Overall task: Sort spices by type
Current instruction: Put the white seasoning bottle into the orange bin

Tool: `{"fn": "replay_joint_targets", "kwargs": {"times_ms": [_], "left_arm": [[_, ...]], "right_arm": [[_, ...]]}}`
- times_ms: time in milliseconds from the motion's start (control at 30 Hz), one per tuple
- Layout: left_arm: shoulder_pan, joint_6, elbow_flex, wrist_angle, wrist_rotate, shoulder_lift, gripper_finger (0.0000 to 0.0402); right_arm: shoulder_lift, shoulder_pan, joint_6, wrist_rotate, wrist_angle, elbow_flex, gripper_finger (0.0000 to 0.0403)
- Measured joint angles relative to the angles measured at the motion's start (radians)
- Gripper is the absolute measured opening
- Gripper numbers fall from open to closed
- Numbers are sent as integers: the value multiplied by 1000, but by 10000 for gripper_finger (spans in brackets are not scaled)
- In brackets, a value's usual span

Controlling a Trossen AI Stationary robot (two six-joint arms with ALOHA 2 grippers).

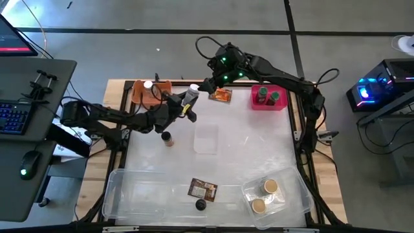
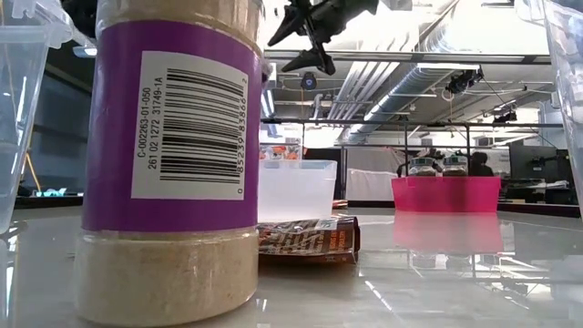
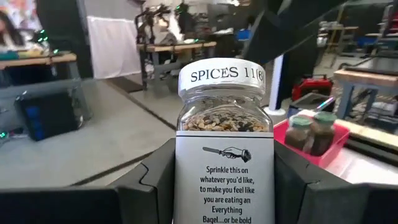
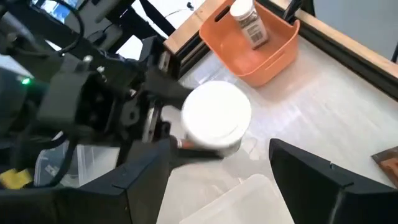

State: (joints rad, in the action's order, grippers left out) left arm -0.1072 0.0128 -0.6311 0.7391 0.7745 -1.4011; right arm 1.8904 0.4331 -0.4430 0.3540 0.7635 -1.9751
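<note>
My left gripper (image 1: 183,107) is shut on a white-lidded spice jar (image 1: 191,96) with a white label, over the table's far middle. In the left wrist view the jar (image 3: 225,124) fills the space between my fingers. My right gripper (image 1: 208,85) is open just beyond the jar; in the right wrist view its fingers (image 4: 143,180) stand wide on either side of the white lid (image 4: 217,115) without touching it. A black-lidded jar (image 1: 168,138) stands on the table. An orange-brown packet (image 1: 221,96) lies on the table by the pink bin, another (image 1: 202,189) near the front, with a black-lidded jar (image 1: 200,204). My left gripper pinches the jar's labelled body (image 3: 186,174) between its two fingers (image 3: 155,183), one on each side, below the white lid. The fingers reach in roughly level from the table's left. No part of the jar shows on the table; its lid end is up.
The orange bin (image 1: 139,97) at the far left holds a white-lidded jar (image 4: 249,22). The pink bin (image 1: 253,103) holds two green-lidded jars. A small clear tray (image 1: 206,139) sits mid-table, a clear bin (image 1: 291,194) with two tan-lidded jars front right, and a large clear tray (image 1: 139,194) front left. A purple-labelled jar (image 2: 168,164) blocks the low view.
</note>
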Motion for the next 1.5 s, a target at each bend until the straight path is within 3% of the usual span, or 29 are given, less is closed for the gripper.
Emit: {"fn": "replay_joint_targets", "kwargs": {"times_ms": [200,567,667,733,867,1033,1167,1233,1367,1500], "left_arm": [[4,-75,-69,-1,-55,-37,157],[4,-78,-139,-9,-48,-77,157],[3,-100,-144,-4,-23,-77,157],[4,-83,-144,-3,55,-76,157],[-25,115,-144,1,132,-34,157],[-92,641,-144,-15,125,79,157],[-177,1129,-144,-27,-18,159,157],[-218,1277,-144,9,-131,176,157],[-255,1355,-171,74,-228,168,157],[-254,1167,-252,76,-243,135,157]], "right_arm": [[0,-8,-1,-3,-12,0,268],[1,-24,-5,-15,0,1,268],[0,-20,-4,-27,-26,1,268],[-13,-15,-1,-57,-51,2,268],[-79,-15,67,-144,-94,2,268],[-146,-60,258,-269,-81,1,268],[-166,-115,373,-380,-91,1,268],[-161,-142,418,-430,-115,2,268],[-131,-201,545,-462,-235,2,268],[-108,-243,630,-545,-336,2,268]]}}
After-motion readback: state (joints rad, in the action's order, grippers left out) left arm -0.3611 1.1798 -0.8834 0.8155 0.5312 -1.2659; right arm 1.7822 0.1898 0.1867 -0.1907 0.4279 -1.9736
